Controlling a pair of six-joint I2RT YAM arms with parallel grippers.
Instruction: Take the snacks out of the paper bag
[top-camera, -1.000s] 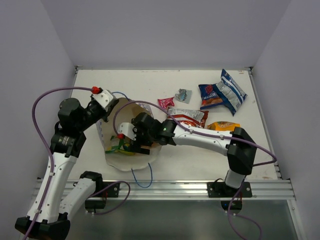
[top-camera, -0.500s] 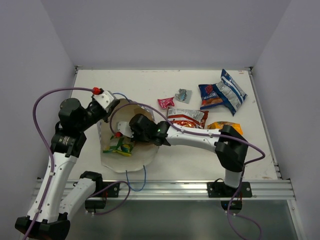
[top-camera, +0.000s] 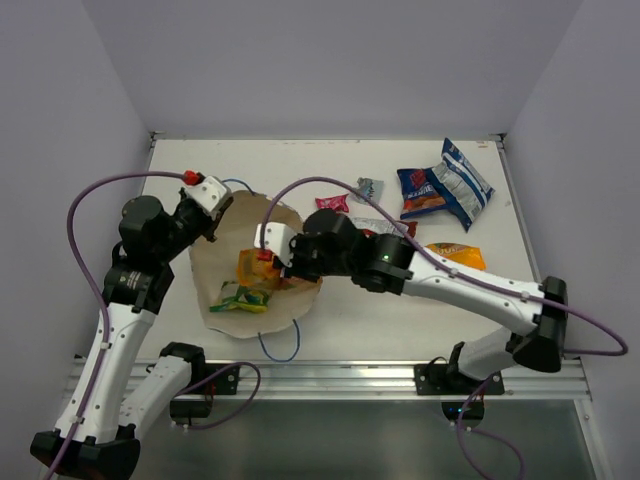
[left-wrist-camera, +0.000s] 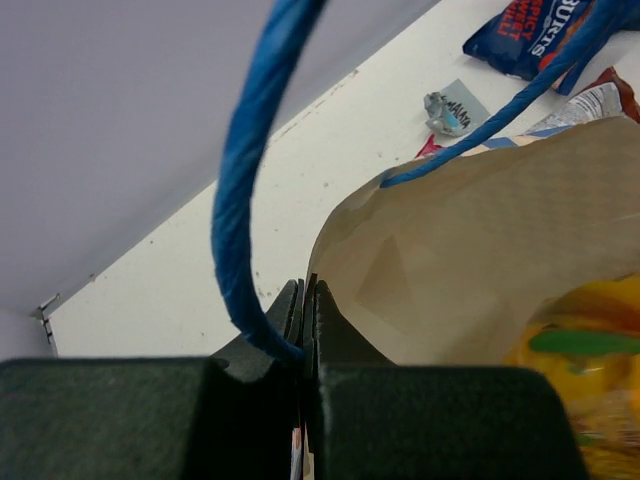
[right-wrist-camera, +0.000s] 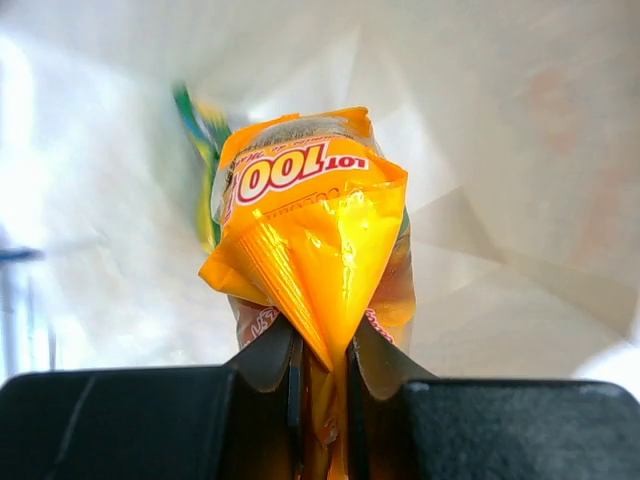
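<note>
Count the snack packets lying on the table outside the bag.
6: pink, silvery-teal, blue and blue-white at the far side; red-silver, partly behind the right arm; orange near the right edge. Others could be hidden.

Bright, even light falls from above; shadows on the table (top-camera: 330, 165) are soft. In the right wrist view the paper bag (right-wrist-camera: 520, 200) blows out white inside, glare streaks the orange packet (right-wrist-camera: 320, 230), and the green packet (right-wrist-camera: 200, 120) smears. The blue cord handle (left-wrist-camera: 245, 170) looks soft.
</note>
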